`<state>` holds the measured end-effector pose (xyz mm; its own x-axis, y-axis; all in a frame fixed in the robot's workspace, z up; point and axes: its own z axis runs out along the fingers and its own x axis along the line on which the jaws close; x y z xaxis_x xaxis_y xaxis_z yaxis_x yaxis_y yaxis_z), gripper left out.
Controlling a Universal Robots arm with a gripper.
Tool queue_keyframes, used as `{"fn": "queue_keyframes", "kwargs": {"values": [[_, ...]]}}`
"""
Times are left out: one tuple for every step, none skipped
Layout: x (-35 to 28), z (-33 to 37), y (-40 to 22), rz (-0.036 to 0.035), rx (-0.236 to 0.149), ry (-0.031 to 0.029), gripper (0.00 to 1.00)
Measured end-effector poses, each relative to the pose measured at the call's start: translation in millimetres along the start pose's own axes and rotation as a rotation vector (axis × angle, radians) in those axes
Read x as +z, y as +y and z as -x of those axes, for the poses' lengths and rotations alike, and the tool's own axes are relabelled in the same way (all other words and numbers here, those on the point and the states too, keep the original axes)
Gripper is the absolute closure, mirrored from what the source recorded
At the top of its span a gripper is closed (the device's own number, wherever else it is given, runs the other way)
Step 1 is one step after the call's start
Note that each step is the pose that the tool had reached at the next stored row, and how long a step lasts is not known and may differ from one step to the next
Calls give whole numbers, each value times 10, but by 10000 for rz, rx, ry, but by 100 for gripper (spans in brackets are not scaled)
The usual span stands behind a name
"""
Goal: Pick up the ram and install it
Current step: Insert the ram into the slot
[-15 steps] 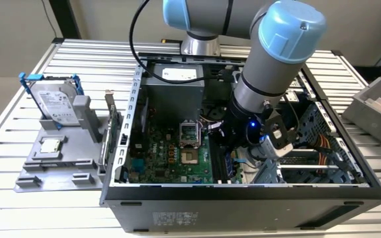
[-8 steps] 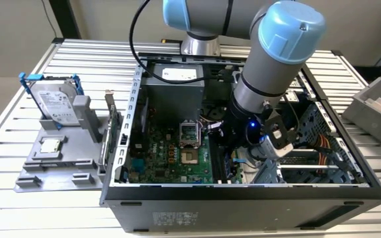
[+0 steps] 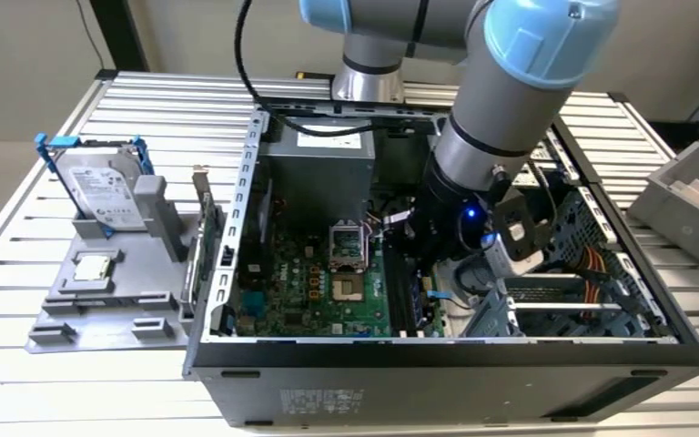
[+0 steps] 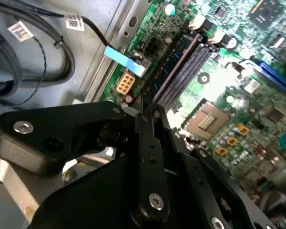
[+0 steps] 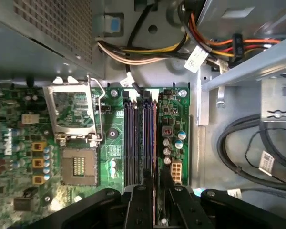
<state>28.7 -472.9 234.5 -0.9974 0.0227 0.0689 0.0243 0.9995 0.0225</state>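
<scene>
black metal gripper (image 5: 155, 193) open over the thin ram (image 5: 155, 143), edge-on over the ribbed memory slots (image 5: 138, 143); its chips hidden.

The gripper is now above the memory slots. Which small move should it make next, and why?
Probably a short, straight move up, away from the board. In the first wrist view the gripper is open over the ram, and the ram runs along the slot beside the empty slots. Whether it is already fully seated cannot be told.
</scene>
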Motion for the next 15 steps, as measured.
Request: {"fn": "queue_keyframes", "kwargs": {"values": [[-48, -3, 1, -1, -1, 0, 0], [-91, -6, 3, 0, -1, 0, 0], [-136, -9, 5, 0, -2, 0, 0], [-181, -12, 9, 0, -2, 0, 0], [-221, -14, 11, 1, -3, 1, 0], [-250, -17, 12, 15, -5, 0, 0], [-260, -18, 12, 74, -9, 2, 0], [-259, -20, 12, 137, -13, 2, 0], [-260, -20, 12, 140, -14, 2, 0], [-260, -20, 12, 141, -15, 2, 0], [-260, -20, 12, 141, -16, 3, 0], [-260, -20, 12, 139, -18, 3, 100], [-260, -20, 12, 140, -19, 3, 100], [-261, -20, 12, 139, -19, 3, 100], [-260, -19, 12, 139, -21, 3, 100]]}}
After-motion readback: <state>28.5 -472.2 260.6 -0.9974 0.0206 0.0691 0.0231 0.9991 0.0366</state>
